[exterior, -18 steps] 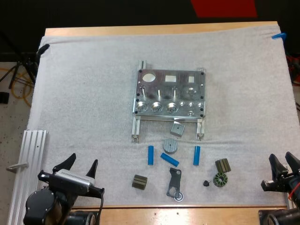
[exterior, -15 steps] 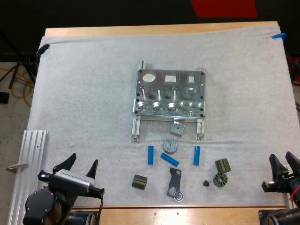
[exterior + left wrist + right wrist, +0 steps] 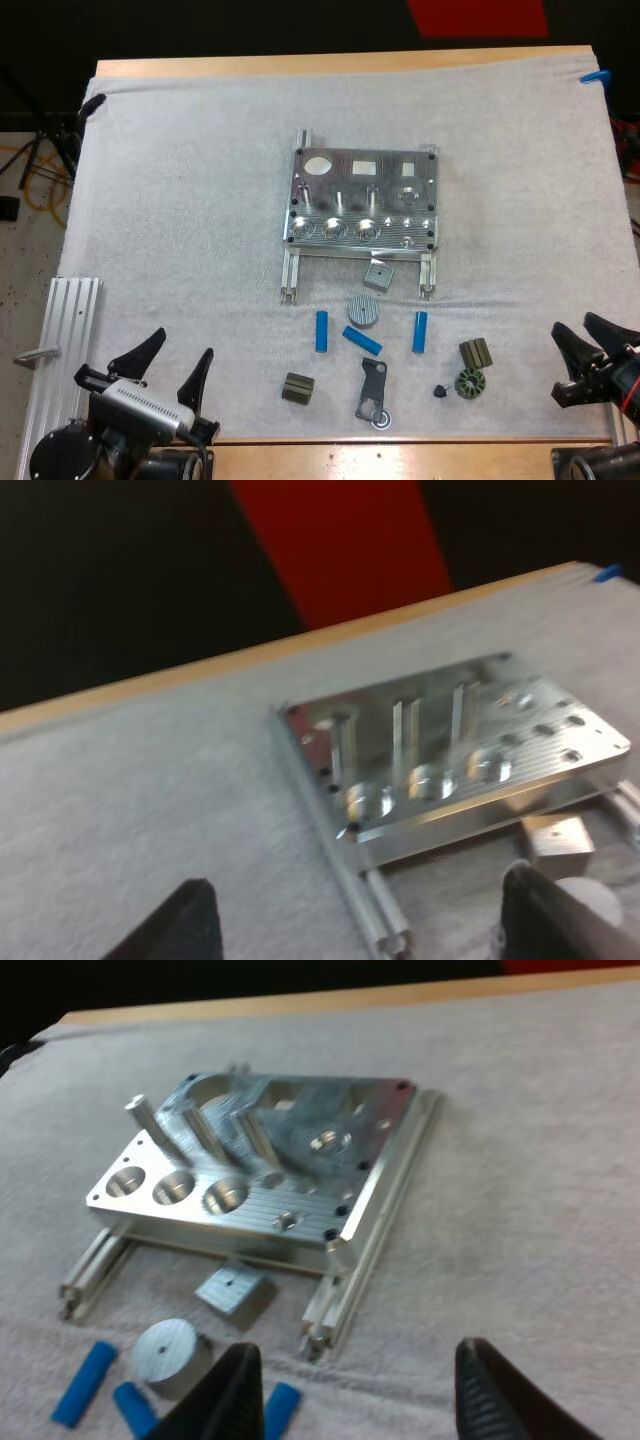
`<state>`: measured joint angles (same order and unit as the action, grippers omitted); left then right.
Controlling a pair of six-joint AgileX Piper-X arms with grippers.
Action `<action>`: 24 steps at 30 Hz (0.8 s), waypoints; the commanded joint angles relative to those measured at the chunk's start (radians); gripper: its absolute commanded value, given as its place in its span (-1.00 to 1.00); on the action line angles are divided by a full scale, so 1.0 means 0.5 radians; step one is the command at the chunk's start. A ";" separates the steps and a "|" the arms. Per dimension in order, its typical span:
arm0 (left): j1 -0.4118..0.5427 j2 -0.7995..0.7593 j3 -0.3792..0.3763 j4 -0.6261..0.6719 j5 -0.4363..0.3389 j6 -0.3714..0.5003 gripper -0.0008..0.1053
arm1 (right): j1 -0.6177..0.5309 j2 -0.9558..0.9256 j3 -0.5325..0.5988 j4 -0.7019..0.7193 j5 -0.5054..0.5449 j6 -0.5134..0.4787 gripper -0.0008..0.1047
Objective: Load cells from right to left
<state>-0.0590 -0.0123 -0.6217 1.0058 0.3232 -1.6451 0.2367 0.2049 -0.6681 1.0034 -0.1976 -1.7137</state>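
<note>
My left gripper [image 3: 181, 345] sits at the lower left of the high view, jaws spread wide with nothing between them. My right gripper [image 3: 572, 325] sits at the lower right edge, jaws likewise apart and bare. An aluminium rail [image 3: 65, 350] lies beside my left arm, on the mat's left edge.

Nearest along the bottom centre, the high view gives me a row of dark parts: an olive block [image 3: 297, 388], a dark bracket [image 3: 372, 392], a small black piece [image 3: 439, 391], a toothed ring [image 3: 468, 383] and a second olive block [image 3: 476, 352].

Just beyond them the cells lie flat on the mat: the left blue cylinder [image 3: 322, 331], the slanted middle blue cylinder [image 3: 362, 341] and the right blue cylinder [image 3: 420, 332]. All three are apart from the fixture [image 3: 362, 198]. A grey disc [image 3: 363, 310] stands just beyond the middle one. A small metal block [image 3: 378, 274] lies farther on, between the fixture's rails at its near edge.

The fixture sits at the frame's centre. The right wrist view adds what the overhead flattens: slim pins standing upright behind three round sockets. The left wrist view looks low across those sockets, with the metal block and the disc close by one of my fingers [image 3: 545, 920].
</note>
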 commanded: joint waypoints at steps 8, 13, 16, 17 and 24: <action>-0.003 0.324 -0.246 0.192 0.143 0.157 0.13 | -0.007 0.177 -0.152 0.033 -0.175 -0.053 -0.15; -0.030 0.488 -0.331 0.192 0.143 0.166 0.13 | -0.007 0.239 -0.203 0.055 -0.357 -0.068 -0.15; -0.054 0.578 -0.348 0.192 0.143 0.170 0.13 | -0.007 0.271 -0.210 0.055 -0.470 -0.068 -0.15; -0.070 0.615 -0.351 0.192 0.143 0.169 0.13 | -0.007 0.277 -0.210 0.055 -0.508 -0.068 -0.15; -0.226 0.816 -0.350 0.217 0.139 0.169 0.13 | -0.007 0.307 -0.210 0.055 -0.560 -0.077 -0.15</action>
<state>-0.1566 0.3822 -0.7902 1.1038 0.3874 -1.5615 0.2367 0.3583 -0.7635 1.0354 -0.4586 -1.7355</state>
